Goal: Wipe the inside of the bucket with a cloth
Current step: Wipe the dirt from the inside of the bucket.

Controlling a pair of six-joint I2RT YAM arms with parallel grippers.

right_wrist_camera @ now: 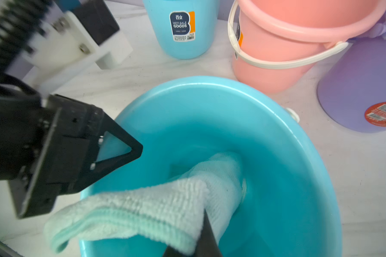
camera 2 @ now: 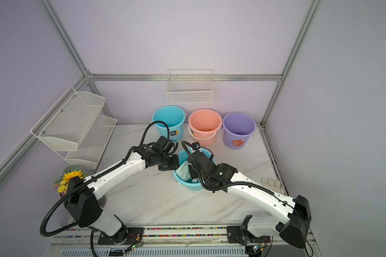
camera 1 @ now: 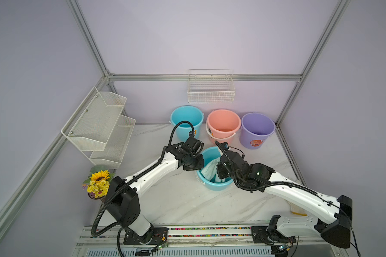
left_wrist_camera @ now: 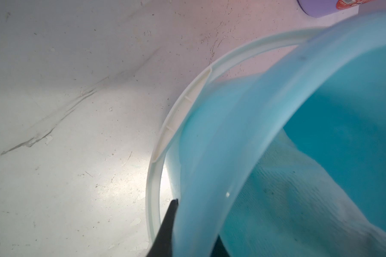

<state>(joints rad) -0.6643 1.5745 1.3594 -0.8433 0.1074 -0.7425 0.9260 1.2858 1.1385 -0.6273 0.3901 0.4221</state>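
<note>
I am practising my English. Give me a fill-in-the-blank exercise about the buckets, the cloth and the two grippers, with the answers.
1. The right gripper, shut on the cloth, reaches into the front bucket, whose colour is ____.
2. The left gripper is clamped on that bucket's ____.
3. In the back row, the pink bucket stands in the ____.
4. The table holds ____ buckets in all.
Missing words: blue; rim; middle; four.

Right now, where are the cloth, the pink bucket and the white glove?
cloth [right_wrist_camera: 143,207]: right wrist view, folded middle.
pink bucket [camera 1: 223,121]: a top view, inner wall.
white glove [camera 2: 271,182]: a top view, fingers.
</note>
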